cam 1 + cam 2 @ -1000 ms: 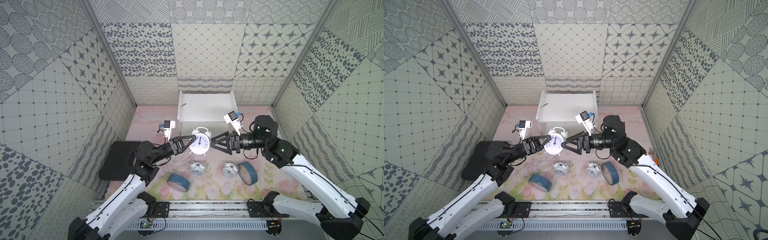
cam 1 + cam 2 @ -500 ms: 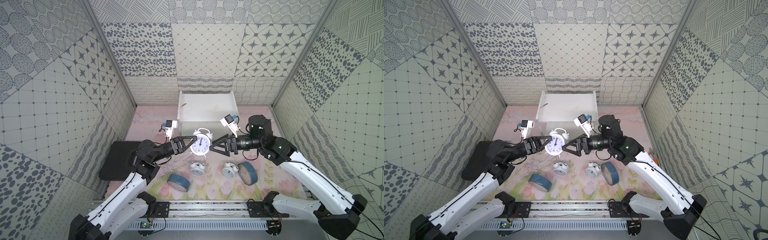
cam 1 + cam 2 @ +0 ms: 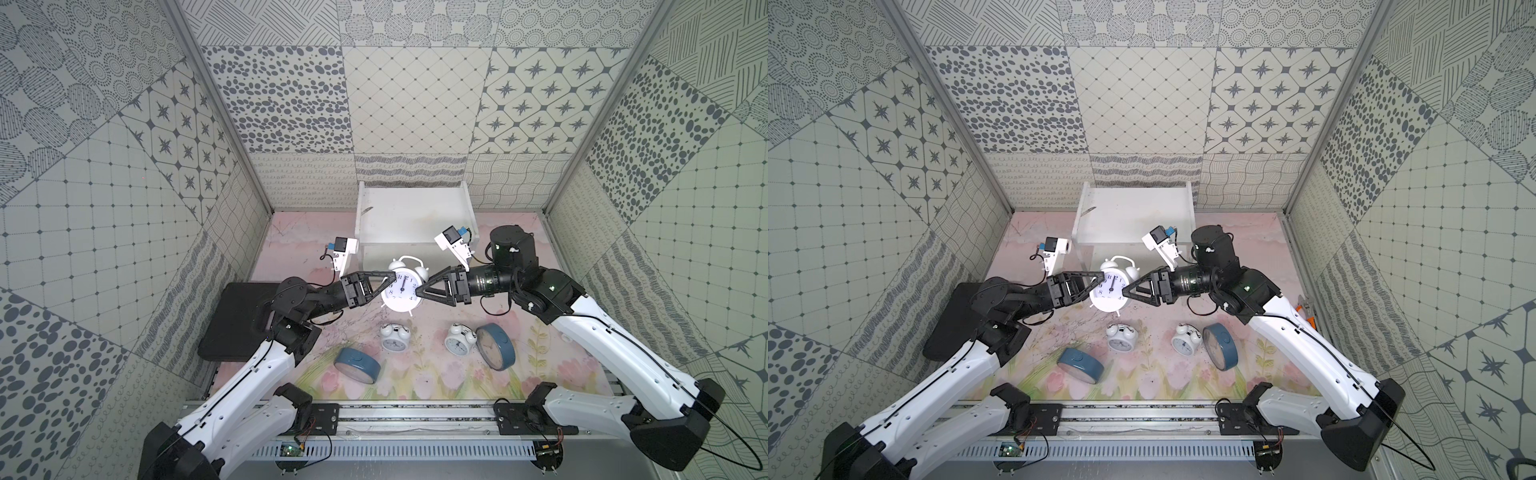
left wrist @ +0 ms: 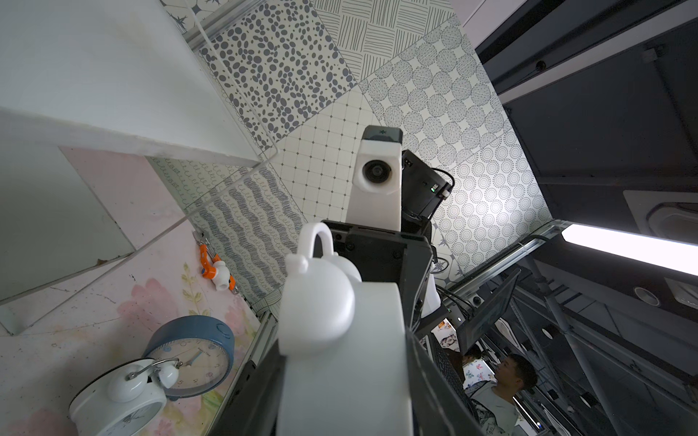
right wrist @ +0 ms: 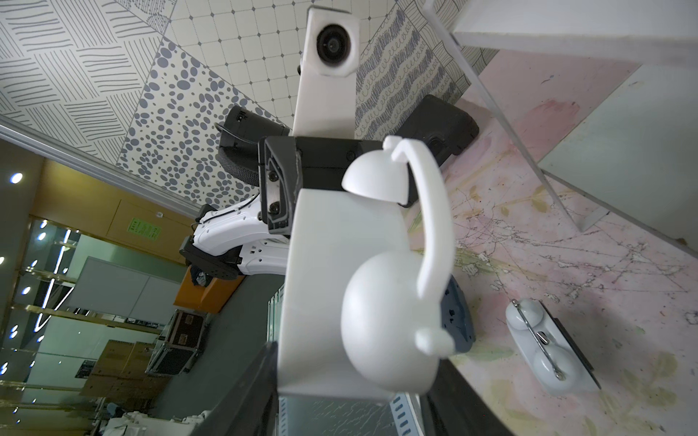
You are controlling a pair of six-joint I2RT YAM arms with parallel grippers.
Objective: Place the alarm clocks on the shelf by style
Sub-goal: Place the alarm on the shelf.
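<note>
The white twin-bell clock [image 3: 402,291] hangs in mid-air just in front of the shelf [image 3: 413,216], clamped at 1 side by the left gripper [image 3: 388,282]. The right gripper [image 3: 418,290] straddles its opposite side, though I cannot tell whether it grips.

Black hour numerals ring the face of the raised white clock [image 3: 401,287] in both top views; 11, 12, 1 and 2 read clearly. Small print on the blue clock [image 4: 202,360] and a green sign [image 5: 142,227] is illegible.
</note>
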